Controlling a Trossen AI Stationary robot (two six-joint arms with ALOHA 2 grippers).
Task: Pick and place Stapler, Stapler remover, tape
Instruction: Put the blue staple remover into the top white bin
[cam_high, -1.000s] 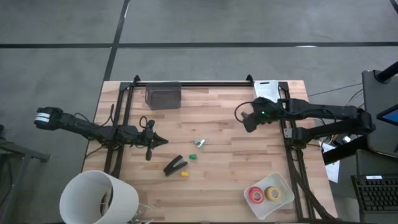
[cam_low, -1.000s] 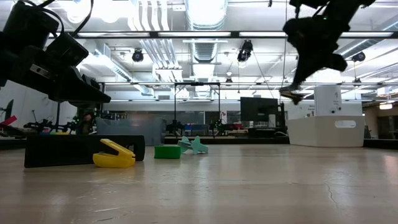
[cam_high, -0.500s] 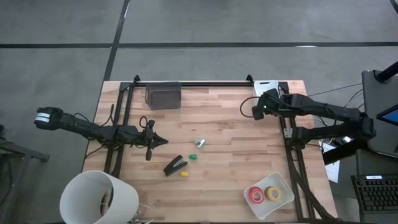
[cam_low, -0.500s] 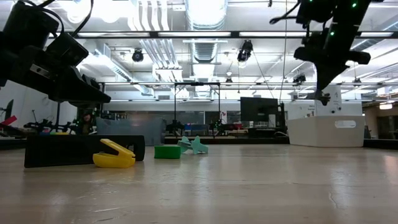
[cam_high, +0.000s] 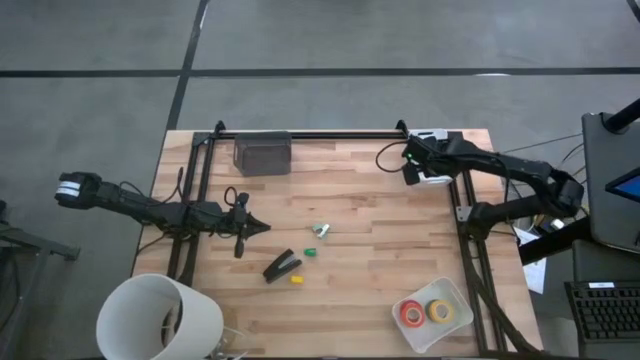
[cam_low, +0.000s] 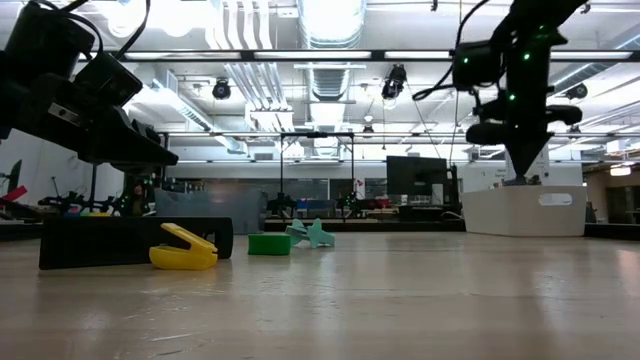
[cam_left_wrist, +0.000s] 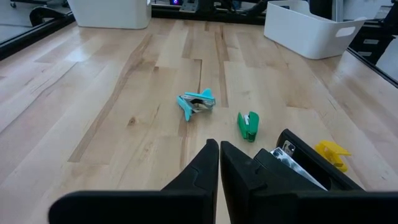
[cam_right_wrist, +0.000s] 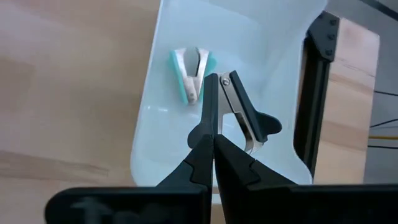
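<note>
The black stapler (cam_high: 282, 266) lies flat on the wood left of the table's middle, also seen as the stapler (cam_left_wrist: 298, 165) in the left wrist view. Near it lie a small green stapler, a teal staple remover and a small yellow stapler (cam_high: 296, 279). A red tape roll (cam_high: 412, 314) and a yellow tape roll (cam_high: 438, 311) lie in a white tray (cam_high: 452, 290) near the near-right corner. My right gripper (cam_high: 412, 165) hangs over the white bin (cam_high: 432, 140) at the far right, shut on a black staple remover (cam_right_wrist: 245, 118). My left gripper (cam_high: 262, 227) waits shut, just left of the stapler. My right gripper pinches the black staple remover between its two fingers, at the metal jaw end (cam_right_wrist: 225, 87) beside the fingertips (cam_right_wrist: 210, 93). The fingers point down from above. The remover is lifted clear over the white bin, its black wing (cam_right_wrist: 267, 124) sticking out to one side.
A second teal staple remover (cam_right_wrist: 193, 71) lies on the white bin's floor (cam_right_wrist: 174, 137) under my right gripper. A dark box (cam_high: 262, 155) stands at the far edge. A white bucket (cam_high: 160, 320) sits off the near-left corner. Black frame rails (cam_high: 468, 215) run along both table sides.
My right gripper has moved from over the bare wood toward the table's far-right corner, carrying the black staple remover, and now stands over the white bin, a little lower than half a second ago. It has stayed shut.
</note>
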